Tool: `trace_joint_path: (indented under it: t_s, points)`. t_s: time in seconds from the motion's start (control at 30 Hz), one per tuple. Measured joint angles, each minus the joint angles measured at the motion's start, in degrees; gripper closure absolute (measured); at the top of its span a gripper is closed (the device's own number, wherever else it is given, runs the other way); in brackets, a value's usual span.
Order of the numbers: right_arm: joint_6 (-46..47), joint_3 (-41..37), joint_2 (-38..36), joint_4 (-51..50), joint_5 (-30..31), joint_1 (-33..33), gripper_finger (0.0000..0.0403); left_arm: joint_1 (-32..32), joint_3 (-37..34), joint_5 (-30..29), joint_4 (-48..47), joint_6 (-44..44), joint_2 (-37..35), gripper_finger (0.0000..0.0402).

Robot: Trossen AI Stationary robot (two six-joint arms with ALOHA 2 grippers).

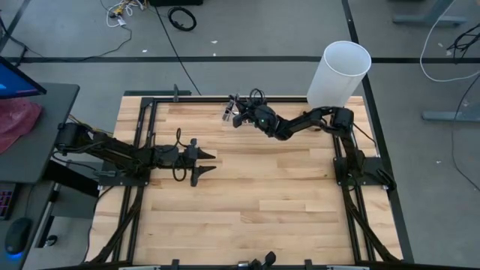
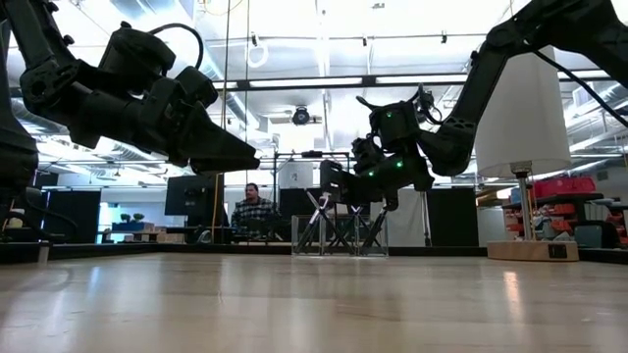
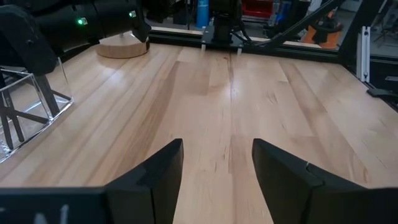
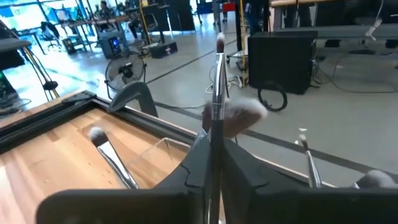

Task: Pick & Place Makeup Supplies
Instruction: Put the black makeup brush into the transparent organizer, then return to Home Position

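Note:
My right gripper (image 1: 238,114) reaches to the table's far edge and hangs over the small clear holder (image 2: 339,233), shut on a thin makeup brush (image 4: 217,81) with a silvery ferrule. Other brushes stand leaning in the holder: one with a pale bristle tip (image 4: 111,154), a fluffy one (image 4: 241,115) and another stick (image 4: 309,163). In the left wrist view the holder (image 3: 25,106) shows with dark sticks leaning inside. My left gripper (image 1: 208,163) is open and empty above the table's left middle. My right gripper pinches the brush between its two fingers (image 4: 193,165), just below the silvery ferrule (image 4: 216,107). The brush stands out past the fingertips, its bristle tip (image 4: 219,42) away from the gripper. The fingers hide its lower end, so whether it still stands in the holder cannot be told.
The tall white cylinder (image 1: 341,71) stands on a wooden base (image 2: 530,250) at the table's far right corner. A black metal frame (image 1: 142,112) runs around the wooden table top. A person (image 2: 255,208) sits far behind the table. Bare wood lies at the table's middle and near side.

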Motion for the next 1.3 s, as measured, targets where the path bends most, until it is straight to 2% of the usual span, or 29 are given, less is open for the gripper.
trace_joint_path:
  t_s: [0.27,0.53,0.6,0.73,0.87,1.03,1.17,1.3]
  points:
    - [4.0,0.0,-4.1,-9.4,-0.6,-1.6,0.0333,0.0,0.0,0.0,0.0,0.0,0.0,0.0204]
    - [2.6,-0.1,-12.4,-23.4,-1.2,-2.6,0.0256,0.0,0.0,0.0,0.0,0.0,0.0,0.0204]
    - [-0.6,-0.1,-14.8,-23.9,-3.4,-1.7,0.0237,0.0,0.0,0.0,0.0,0.0,0.0,0.0204]
    - [-4.5,0.0,-17.2,-23.6,-11.8,1.5,0.0219,0.0,0.0,0.0,0.0,0.0,0.0,0.0204]
    - [-5.2,0.0,-16.4,-23.8,-16.0,4.8,0.0244,0.1,0.0,0.0,0.0,0.4,0.0,0.0204]
    - [-5.2,-0.1,-13.9,-24.5,-15.7,7.9,0.0324,0.1,0.0,-0.5,0.3,1.2,0.0,0.0204]
    - [-4.7,0.0,-13.4,-24.4,-13.2,11.1,0.0391,0.1,0.0,-0.7,0.3,1.0,0.0,0.0204]
    - [-5.5,0.0,-13.4,-24.1,-13.4,16.6,0.039,0.1,0.0,-0.7,0.3,-0.5,0.0,0.0204]
